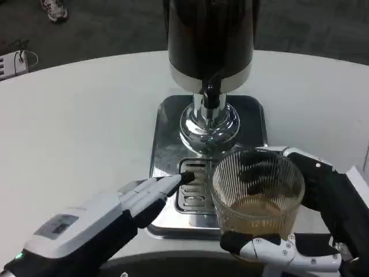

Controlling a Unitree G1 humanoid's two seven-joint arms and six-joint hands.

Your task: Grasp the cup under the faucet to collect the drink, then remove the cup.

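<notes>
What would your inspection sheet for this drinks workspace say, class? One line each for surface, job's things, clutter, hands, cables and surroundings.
Surface: white table, round edge.
Job's things: ribbed glass cup, amber drink in its bottom, over the steel drip tray; dark dispenser with faucet behind.
Clutter: nothing seen.
Hands: right hand holds the cup; left hand holds nothing, fingers in the air well above the tray grate.
Cables: a cable by a white box on the floor.
Surroundings: dark floor, a shoe.

Even overhead light, white table (86,115) bright; glare on chrome base (209,124) (image soft, grainy).
</notes>
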